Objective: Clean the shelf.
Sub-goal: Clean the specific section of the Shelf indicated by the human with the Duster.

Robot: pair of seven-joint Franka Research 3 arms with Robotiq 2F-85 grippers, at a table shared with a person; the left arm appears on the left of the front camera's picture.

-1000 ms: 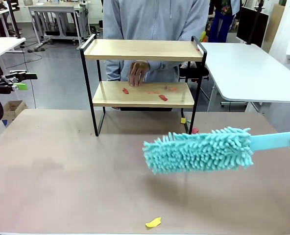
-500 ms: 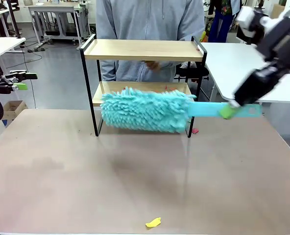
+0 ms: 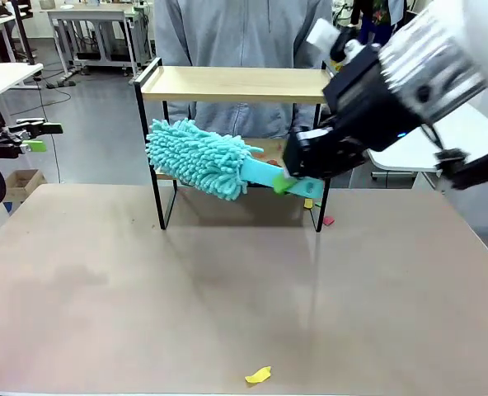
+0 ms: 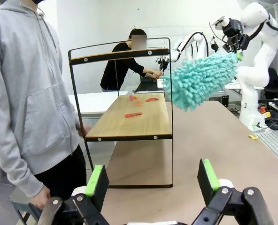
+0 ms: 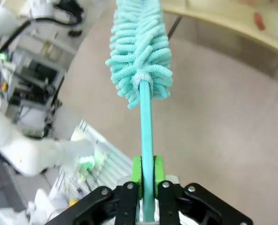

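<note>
bright even light, soft shadows, wide-angle distortion

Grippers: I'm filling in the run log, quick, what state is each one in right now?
Left gripper: open, empty.
Right gripper: closed on the handle of the teal duster.

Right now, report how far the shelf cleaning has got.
Done: little to show; the top board of the shelf looks bare. In hand: the right gripper is shut on the duster handle, head near the lower board. Left: red scraps lie on that board; the left gripper is open, idle.
</note>
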